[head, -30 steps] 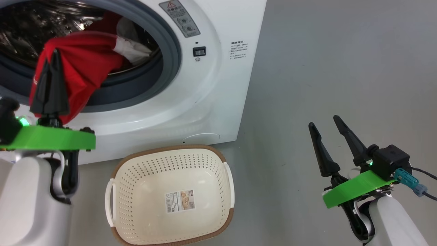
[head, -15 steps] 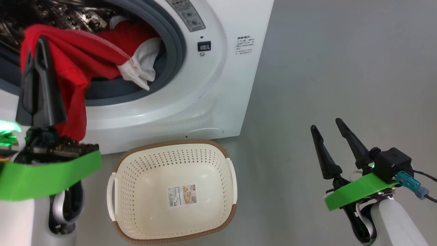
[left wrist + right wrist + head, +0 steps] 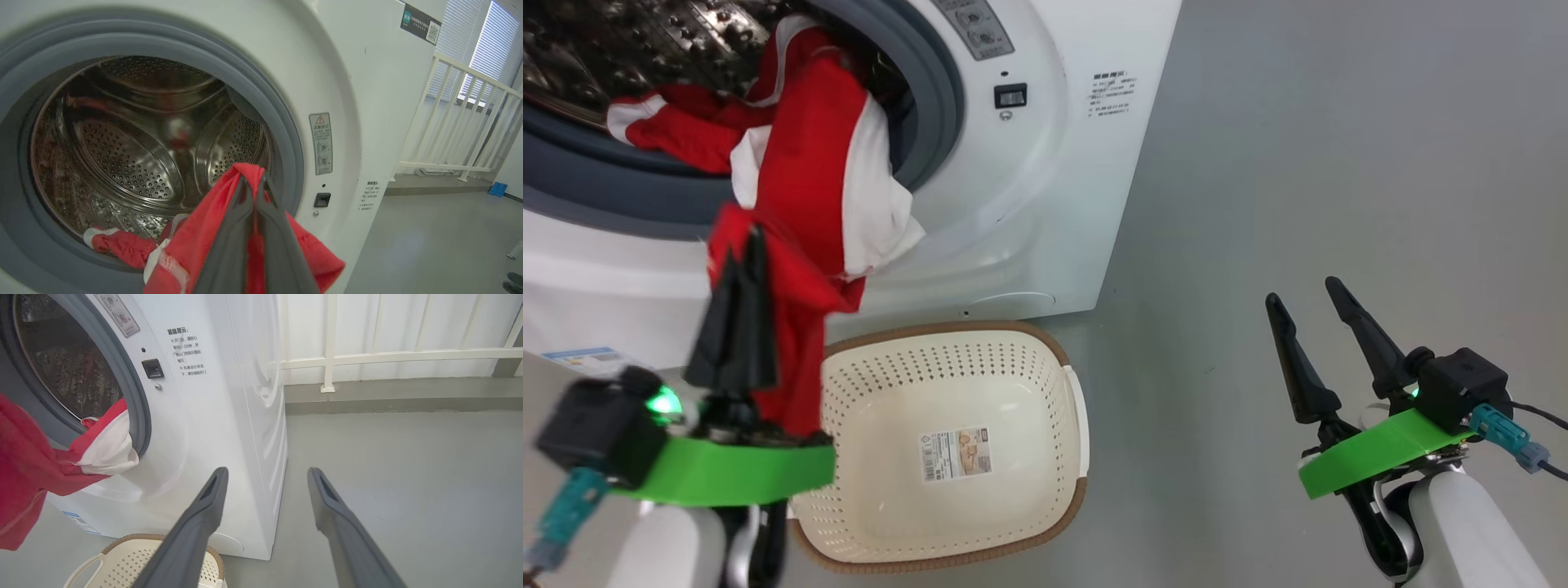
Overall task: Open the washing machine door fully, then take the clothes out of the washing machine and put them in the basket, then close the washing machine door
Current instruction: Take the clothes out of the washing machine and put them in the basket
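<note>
Two hands, one busy. Left hand [image 3: 745, 245] is clenched on a fold of the red-and-white jersey [image 3: 809, 188]; the left wrist view shows both fingers pinched together through red cloth. The jersey runs from the drum [image 3: 621, 49] mouth, over the grey gasket [image 3: 935, 98], down the washing machine [image 3: 1045, 204] front. Its loose end hangs by the left rim of the basket [image 3: 947, 331].

Right hand [image 3: 1300, 292] is released, fingers spread, nothing between them, parked over the grey floor [image 3: 1298, 163] well right of the machine.

The basket sits on the floor just in front of the machine, with a sticker [image 3: 957, 455] inside and no clothes yet.

Step, as I read it: unloading, first garment partway out. A second red-and-white piece [image 3: 670, 131] lies at the drum lip.

Next move calls for:
- pulling back until the jersey's upper end clears the gasket
- swinging right over the basket centre, lowering, then letting go

Risk: the trailing end catches on the gasket, or drapes outside the rim.

After that comes the second piece. The washing machine door gets closed last.
</note>
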Controlling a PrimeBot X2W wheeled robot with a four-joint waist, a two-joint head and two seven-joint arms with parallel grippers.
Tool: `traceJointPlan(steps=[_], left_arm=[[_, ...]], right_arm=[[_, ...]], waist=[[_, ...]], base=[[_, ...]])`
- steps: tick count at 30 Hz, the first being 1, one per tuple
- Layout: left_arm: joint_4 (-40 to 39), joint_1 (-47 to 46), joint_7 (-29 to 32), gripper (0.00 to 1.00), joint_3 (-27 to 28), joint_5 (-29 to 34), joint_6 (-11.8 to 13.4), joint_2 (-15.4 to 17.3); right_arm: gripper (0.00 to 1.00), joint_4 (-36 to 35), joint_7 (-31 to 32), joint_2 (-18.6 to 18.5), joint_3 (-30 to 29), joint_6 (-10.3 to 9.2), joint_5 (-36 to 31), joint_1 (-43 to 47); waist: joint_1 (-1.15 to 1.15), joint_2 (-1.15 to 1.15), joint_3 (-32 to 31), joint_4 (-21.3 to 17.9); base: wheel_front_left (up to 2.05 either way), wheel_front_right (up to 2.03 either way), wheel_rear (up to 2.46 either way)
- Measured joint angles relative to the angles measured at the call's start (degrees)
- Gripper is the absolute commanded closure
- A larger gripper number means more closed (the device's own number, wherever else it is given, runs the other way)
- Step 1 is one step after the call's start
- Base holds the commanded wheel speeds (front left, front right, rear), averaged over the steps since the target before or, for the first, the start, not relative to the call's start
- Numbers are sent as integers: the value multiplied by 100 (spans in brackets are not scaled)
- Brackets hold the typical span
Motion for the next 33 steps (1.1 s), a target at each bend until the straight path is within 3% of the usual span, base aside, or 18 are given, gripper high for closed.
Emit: traceJointPlan(steps=[12,25,33], left_arm=[[2399,-9,-229,100,-431,11,-500,-356],[4665,-848,-250,100,-602,538,-892,-644],[5609,-1261,-250,100,-804,621,-904,-737]], right_arm=[[0,-13,0,25,4,0,0,-162],[0,-56,-1,80,23,0,0,-361],[0,-63,-1,178,40,0,-1,-446]], waist=[[0,0,191,-30],[0,0,481,-215],[0,0,656,-303]], base=[[0,0,0],[0,0,0],[0,0,0]])
